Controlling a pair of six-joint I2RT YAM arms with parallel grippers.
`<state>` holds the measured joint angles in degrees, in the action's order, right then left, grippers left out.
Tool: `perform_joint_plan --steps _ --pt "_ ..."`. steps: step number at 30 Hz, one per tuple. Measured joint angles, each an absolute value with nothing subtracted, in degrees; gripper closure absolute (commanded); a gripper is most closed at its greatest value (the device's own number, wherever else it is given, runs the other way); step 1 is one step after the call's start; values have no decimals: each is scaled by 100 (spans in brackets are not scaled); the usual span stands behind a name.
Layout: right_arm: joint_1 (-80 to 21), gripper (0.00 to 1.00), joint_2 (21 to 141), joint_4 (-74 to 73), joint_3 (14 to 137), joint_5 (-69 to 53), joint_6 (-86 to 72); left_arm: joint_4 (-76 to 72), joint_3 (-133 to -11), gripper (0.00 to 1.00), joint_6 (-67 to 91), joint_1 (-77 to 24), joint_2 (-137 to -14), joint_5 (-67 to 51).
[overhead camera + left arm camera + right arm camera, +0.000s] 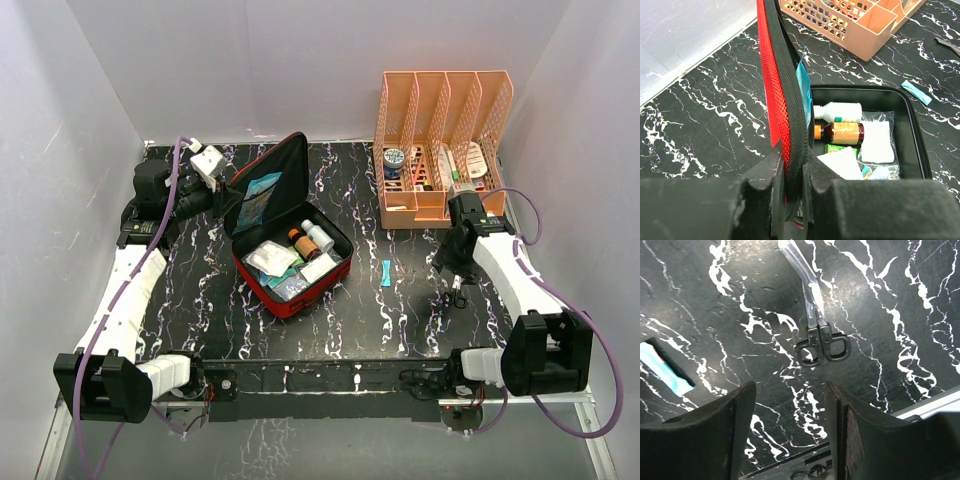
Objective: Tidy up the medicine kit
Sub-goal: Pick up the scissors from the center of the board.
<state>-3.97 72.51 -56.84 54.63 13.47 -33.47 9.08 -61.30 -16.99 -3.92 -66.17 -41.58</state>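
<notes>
The black marbled surface (400, 320) fills the middle of the top view. At upper right, the orange-pink file rack (405, 105) holds jars, tubes and packs too small to name. Left of centre, the red medicine kit (305, 298) lies open. The left end effector (792, 170) is pinched tight on the edge of its raised lid. Inside are a white bottle (840, 111), a brown bottle (842, 133), bagged gauze (877, 142) and a green box (840, 149).

The right end effector (790, 390), partly open and empty, hovers over the scissors (820, 342) at right of centre. Fetching them looks like the step in hand. The next move calls for descending and pinching the flat-lying handles. A teal packet (386, 272) lies loose between kit and scissors.
</notes>
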Motion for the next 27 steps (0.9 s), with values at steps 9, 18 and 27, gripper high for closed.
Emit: perform_joint_plan --steps 9,18,27 --pt "491 44 7706 -5470 5378 897 -2526 917 -6130 100 -1702 -392 -6613 -4160" --pt "495 47 8261 -5258 5378 517 -2235 917 -6130 100 -1708 -392 -6613 -4169" --pt "530 48 8458 -5113 5304 438 -2196 919 -6130 100 -1756 -392 -6613 -4204"
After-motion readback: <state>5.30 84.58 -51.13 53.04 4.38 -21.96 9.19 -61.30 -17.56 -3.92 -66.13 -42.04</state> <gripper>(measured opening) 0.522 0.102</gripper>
